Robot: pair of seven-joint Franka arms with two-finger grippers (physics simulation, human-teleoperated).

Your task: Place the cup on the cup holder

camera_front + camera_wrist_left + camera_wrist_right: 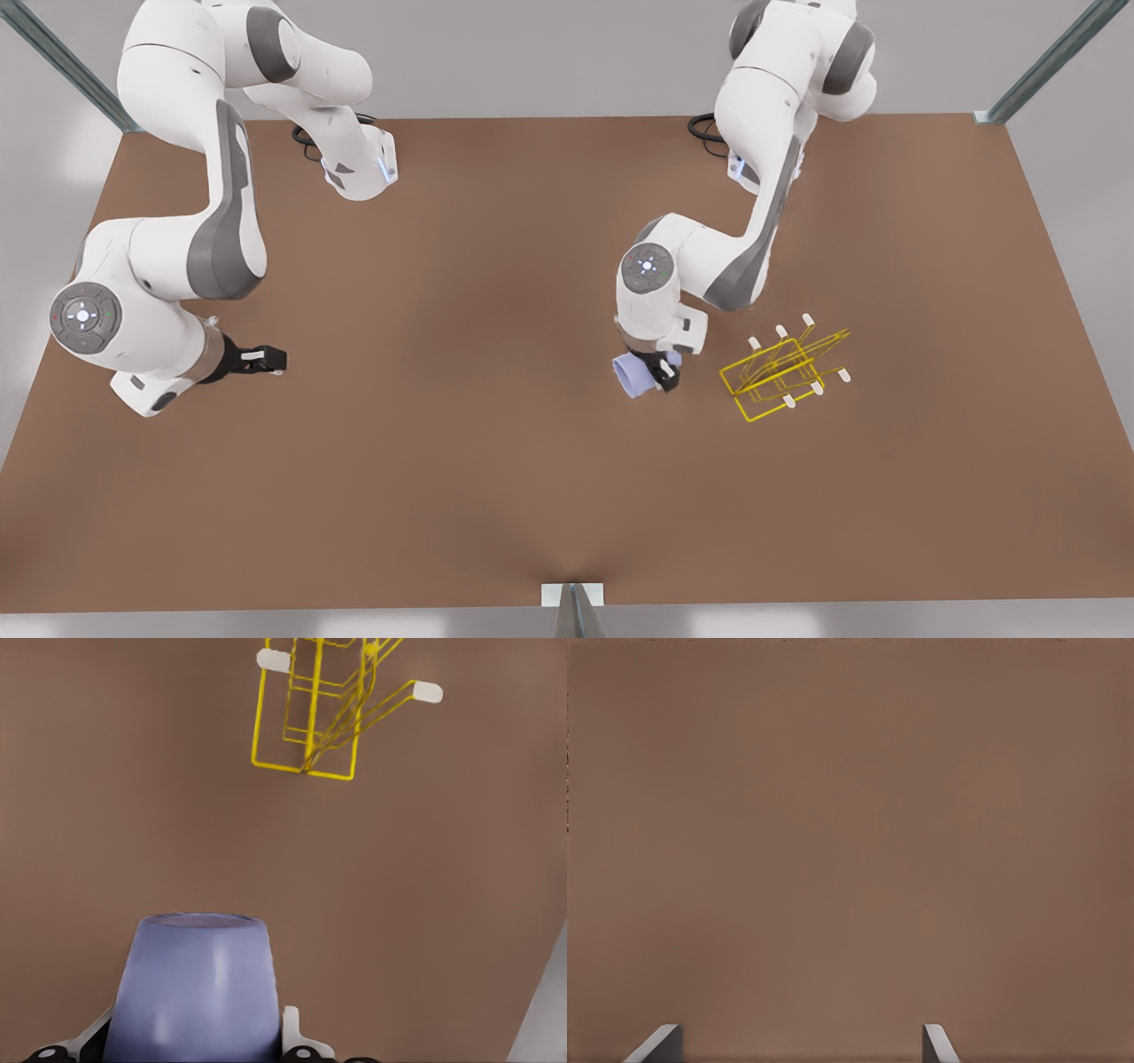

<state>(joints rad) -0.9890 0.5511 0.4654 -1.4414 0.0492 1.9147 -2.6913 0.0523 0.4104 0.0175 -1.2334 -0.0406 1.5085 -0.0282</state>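
Observation:
The pale lavender-blue cup (633, 375) is held in my left gripper (660, 372), which is shut on its sides. This is the arm on the front view's right. In the left wrist view the cup (199, 988) sits between the fingers (297, 1038) of the left gripper (195, 1051). The yellow wire cup holder (310, 722) lies farther off. In the front view the cup holder (784, 370), with white-capped prongs, stands just to the right of the cup, apart from it. My right gripper (266, 359) waits open at the front view's left, and in its own wrist view the right gripper (799, 1045) is over bare table.
The brown table (461, 461) stretches wide around both arms. Metal frame posts (574, 611) stand at its edges and corners. Black cables (704, 131) lie near the arm bases at the back.

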